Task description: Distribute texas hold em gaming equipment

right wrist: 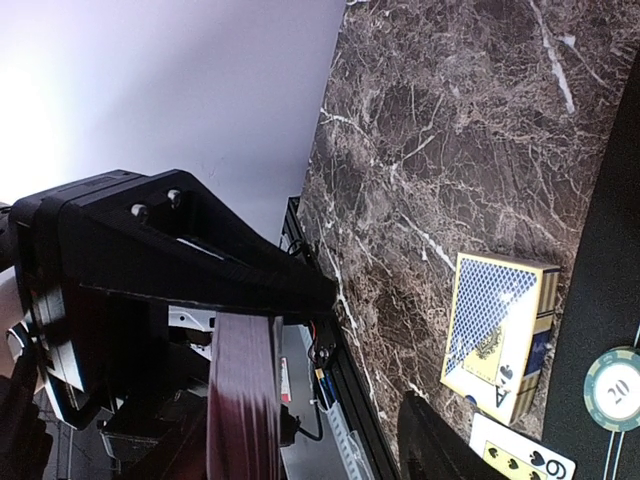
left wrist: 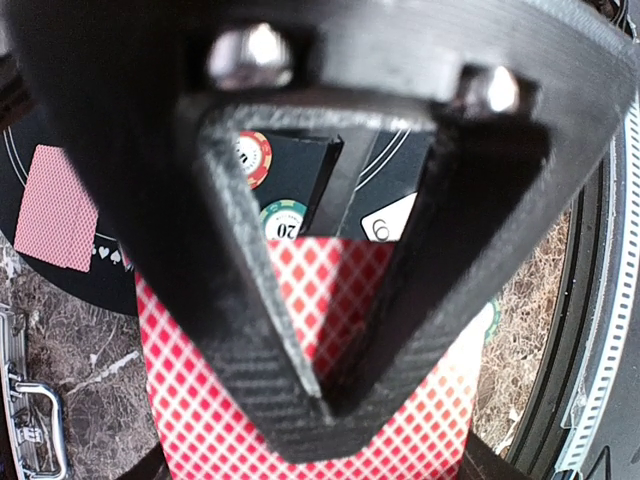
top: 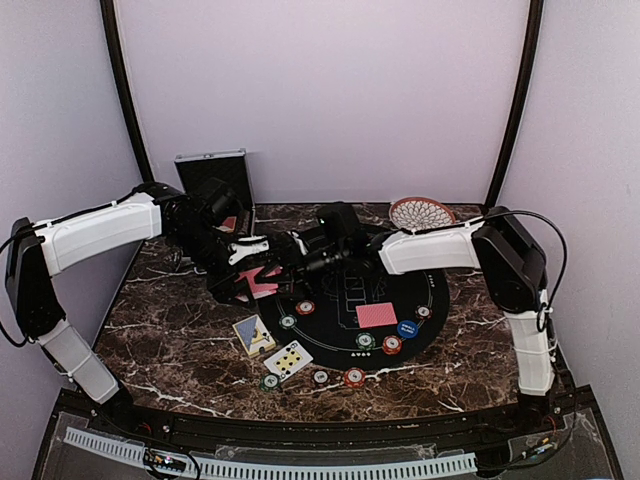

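My left gripper (top: 240, 272) is clamped on a stack of red-backed cards (left wrist: 210, 420), at the far-left edge of the black mat (top: 330, 332). My right gripper (top: 300, 258) sits just beside that stack, and I cannot tell how wide its jaws stand. A single face-down card (top: 376, 315) lies on the mat, with poker chips (top: 391, 345) near it.

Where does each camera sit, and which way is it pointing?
Top external: above and behind, looking down on the table; left arm and right arm show.
Left wrist: on the left arm, looking past the left claw, shut on the red-backed deck.
Right wrist: on the right arm, rolled sideways, facing that claw and deck; the right claw barely shows.
Shared: both wrist views catch a green chip marked 20.
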Controlling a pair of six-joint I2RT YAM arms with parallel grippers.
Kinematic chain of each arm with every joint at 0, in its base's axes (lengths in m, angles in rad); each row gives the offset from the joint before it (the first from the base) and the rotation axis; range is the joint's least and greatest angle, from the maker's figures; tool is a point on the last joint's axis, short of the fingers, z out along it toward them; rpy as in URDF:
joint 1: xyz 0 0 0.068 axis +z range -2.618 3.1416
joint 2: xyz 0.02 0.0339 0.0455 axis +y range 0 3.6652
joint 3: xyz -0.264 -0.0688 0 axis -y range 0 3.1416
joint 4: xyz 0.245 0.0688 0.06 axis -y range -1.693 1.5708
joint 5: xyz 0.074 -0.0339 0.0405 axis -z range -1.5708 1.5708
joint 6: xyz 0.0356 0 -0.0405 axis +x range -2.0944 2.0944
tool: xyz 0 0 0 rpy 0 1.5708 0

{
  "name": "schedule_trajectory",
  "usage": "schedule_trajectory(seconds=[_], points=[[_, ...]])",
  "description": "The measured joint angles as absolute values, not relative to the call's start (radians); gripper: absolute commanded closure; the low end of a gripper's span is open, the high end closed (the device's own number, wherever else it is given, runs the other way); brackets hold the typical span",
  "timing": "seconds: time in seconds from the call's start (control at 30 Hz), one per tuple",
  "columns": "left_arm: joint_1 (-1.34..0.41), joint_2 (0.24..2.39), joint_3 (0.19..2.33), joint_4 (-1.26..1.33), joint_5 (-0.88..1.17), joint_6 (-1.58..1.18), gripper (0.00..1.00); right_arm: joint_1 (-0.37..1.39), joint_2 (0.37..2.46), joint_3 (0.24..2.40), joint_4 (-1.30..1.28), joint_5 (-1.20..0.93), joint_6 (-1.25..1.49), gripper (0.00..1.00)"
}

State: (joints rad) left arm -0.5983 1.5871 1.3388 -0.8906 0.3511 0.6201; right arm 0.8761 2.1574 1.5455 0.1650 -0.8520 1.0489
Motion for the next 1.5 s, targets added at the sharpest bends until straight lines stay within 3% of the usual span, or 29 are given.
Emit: schedule_trajectory(seconds=[0.23,0.9,1.1,1.5], points=[[-0.598,1.587,1.335,-0.887,0.351,0.620,1.00,0.871,2.112,1.513,0.149,-0.838,1.040,0.60],[-0.598,1.571,1.325,-0.883,0.343,0.620,1.00,0.863,2.044,1.497,0.095,-0.831,1.048,0.84],[-0.598,1.566,1.325,-0.871,0.347,0.620,1.00,0.860,2.025,1.485,0.088,-0.824,1.056,0.86],[-0.598,1.566,1.320,-0.870,0.333,0.620,1.00,0.859,2.021,1.481,0.054,-0.826,1.052,0.76]])
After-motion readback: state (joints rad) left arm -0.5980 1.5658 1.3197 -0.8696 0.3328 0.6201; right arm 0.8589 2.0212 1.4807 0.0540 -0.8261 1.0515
